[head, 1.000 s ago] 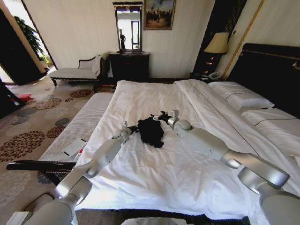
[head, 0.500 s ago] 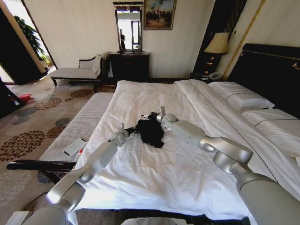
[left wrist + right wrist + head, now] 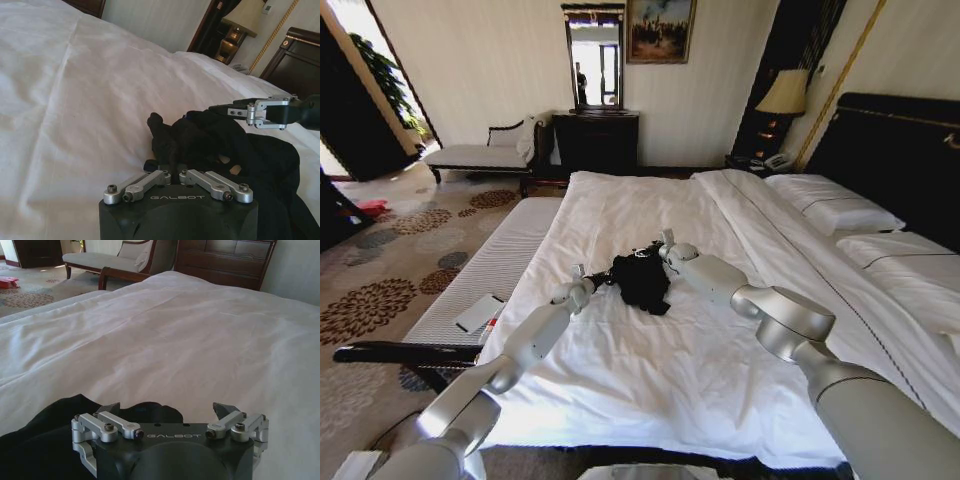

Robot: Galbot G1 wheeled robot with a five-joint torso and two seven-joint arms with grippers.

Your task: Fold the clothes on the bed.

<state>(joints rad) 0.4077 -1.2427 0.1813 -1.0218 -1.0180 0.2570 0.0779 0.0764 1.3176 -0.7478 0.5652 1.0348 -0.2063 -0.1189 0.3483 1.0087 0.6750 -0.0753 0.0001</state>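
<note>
The black T-shirt [image 3: 642,279] lies crumpled in a small heap on the white duvet of the bed [image 3: 650,380], about mid-mattress and well short of the pillows [image 3: 835,205]. It is bunched up, not spread flat.

The left gripper [image 3: 588,279] sits at the heap's left edge. In the left wrist view its fingers [image 3: 165,165] are drawn together on a bunched fold of the T-shirt [image 3: 235,150] — gripping the cloth, with the rest of the fabric trailing away beyond the fingertips.

The right gripper [image 3: 655,248] is at the far side of the heap. In the right wrist view its fingers [image 3: 224,410] stand spread apart over the edge of the dark fabric [image 3: 45,440], with bare duvet stretching ahead of the tips and a fold of the cloth between them. The left wrist view also shows this gripper [image 3: 235,107] beyond the left fingers, just above the far edge of the shirt.

Compared with half a second ago, the heap and the left gripper are about where they were; the right gripper has shifted only slightly at the shirt's far edge, while the right arm has swung further in — its elbow sits nearer the middle of the bed.
</note>
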